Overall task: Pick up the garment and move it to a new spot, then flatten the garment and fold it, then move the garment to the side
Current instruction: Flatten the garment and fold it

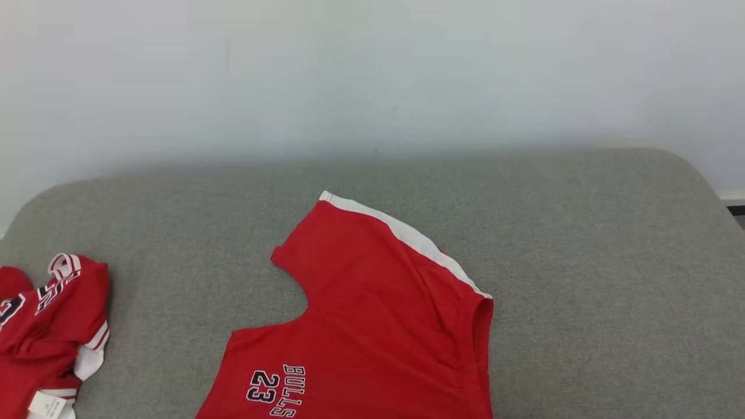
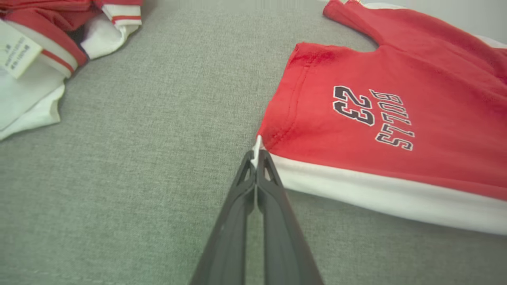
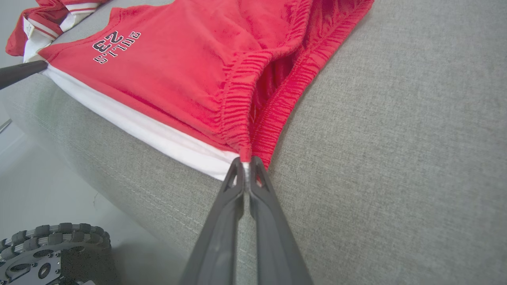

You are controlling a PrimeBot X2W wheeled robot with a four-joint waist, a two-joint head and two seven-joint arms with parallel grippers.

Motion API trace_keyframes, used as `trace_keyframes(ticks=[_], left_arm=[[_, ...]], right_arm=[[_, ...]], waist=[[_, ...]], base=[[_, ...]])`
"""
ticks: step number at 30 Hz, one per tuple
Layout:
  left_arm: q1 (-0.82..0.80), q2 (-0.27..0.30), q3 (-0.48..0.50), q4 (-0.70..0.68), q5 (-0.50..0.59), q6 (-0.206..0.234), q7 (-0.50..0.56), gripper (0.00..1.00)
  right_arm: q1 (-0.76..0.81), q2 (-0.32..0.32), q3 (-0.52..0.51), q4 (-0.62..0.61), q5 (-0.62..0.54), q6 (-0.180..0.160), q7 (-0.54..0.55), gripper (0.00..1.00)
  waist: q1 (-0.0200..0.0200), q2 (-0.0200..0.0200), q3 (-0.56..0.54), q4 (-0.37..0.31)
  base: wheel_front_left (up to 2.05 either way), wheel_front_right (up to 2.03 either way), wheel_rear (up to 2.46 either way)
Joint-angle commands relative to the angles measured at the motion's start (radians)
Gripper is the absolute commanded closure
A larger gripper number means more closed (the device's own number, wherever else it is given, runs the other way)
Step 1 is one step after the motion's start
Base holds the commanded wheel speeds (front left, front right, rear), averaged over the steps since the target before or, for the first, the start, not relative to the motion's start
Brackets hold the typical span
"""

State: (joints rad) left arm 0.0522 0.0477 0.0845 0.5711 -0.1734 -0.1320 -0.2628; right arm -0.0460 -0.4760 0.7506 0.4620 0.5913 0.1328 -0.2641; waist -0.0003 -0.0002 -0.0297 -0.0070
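Item under inspection: red garment point(image 1: 378, 326), a pair of shorts with a white side stripe and "BULLS 23" printed on one leg. It lies spread on the grey upholstered surface point(image 1: 582, 262), in the near middle of the head view. Its waistband is to the robot's right and its leg hem to the robot's left. The near white-striped edge runs along the front edge of the surface.

Left gripper point(image 2: 256, 154): fingers pressed together, with a sliver of white fabric caught between the tips. The grip sits on the hem corner of the garment point(image 2: 376, 150), where the white stripe ends. The rest of the cloth extends away to the right of the fingers in the left wrist view. The printed lettering lies just beyond the tips.

Right gripper point(image 3: 246, 162): fingers clamped on the waistband corner, where the gathered red elastic meets the white stripe. The garment point(image 3: 178, 79) fans up and to the left from the tips in the right wrist view. The waistband gapes slightly open just above the grip. One dark finger of the left gripper point(image 3: 20, 73) touches the far end of the stripe at the left edge of that view.

Other observations: a second red-and-white garment point(image 1: 46, 331) lies crumpled on the robot's far left, apart from the shorts. A toothed wheel point(image 3: 51, 253) shows on the floor below the surface edge
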Motion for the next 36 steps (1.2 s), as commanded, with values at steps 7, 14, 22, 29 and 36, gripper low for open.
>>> trace_keyframes(ticks=[7, 14, 22, 29, 36], left_arm=[[-0.107, 0.084, -0.094, -0.074, -0.015, 0.003, -0.003, 1.00], [-0.411, 0.251, -0.267, -0.075, -0.044, 0.003, -0.003, 1.00], [-0.804, 0.395, -0.589, 0.065, -0.164, 0.003, 0.033, 1.00], [-1.005, 0.443, -0.747, 0.149, -0.237, 0.003, 0.057, 1.00], [-1.116, 0.494, -0.846, 0.167, -0.315, 0.003, 0.064, 1.00]], right_arm=[[-0.055, 0.022, -0.077, -0.045, -0.005, -0.003, 0.000, 1.00], [-0.184, 0.108, -0.234, -0.094, 0.028, -0.003, 0.000, 1.00], [-0.343, 0.226, -0.310, -0.031, 0.062, -0.003, 0.000, 1.00], [-0.385, 0.285, -0.373, -0.032, 0.062, -0.003, 0.000, 1.00], [-0.420, 0.339, -0.414, -0.060, 0.045, -0.003, 0.000, 1.00]], waist=[[0.0003, 0.0002, 0.046, -0.028], [0.0003, 0.0002, 0.199, -0.066], [0.0003, 0.0002, 0.368, -0.134], [0.0003, 0.0002, 0.441, -0.181], [0.0003, 0.0002, 0.499, -0.224]], base=[[0.00, 0.00, 0.00], [0.00, 0.00, 0.00], [0.00, 0.00, 0.00], [0.00, 0.00, 0.00], [0.00, 0.00, 0.00]])
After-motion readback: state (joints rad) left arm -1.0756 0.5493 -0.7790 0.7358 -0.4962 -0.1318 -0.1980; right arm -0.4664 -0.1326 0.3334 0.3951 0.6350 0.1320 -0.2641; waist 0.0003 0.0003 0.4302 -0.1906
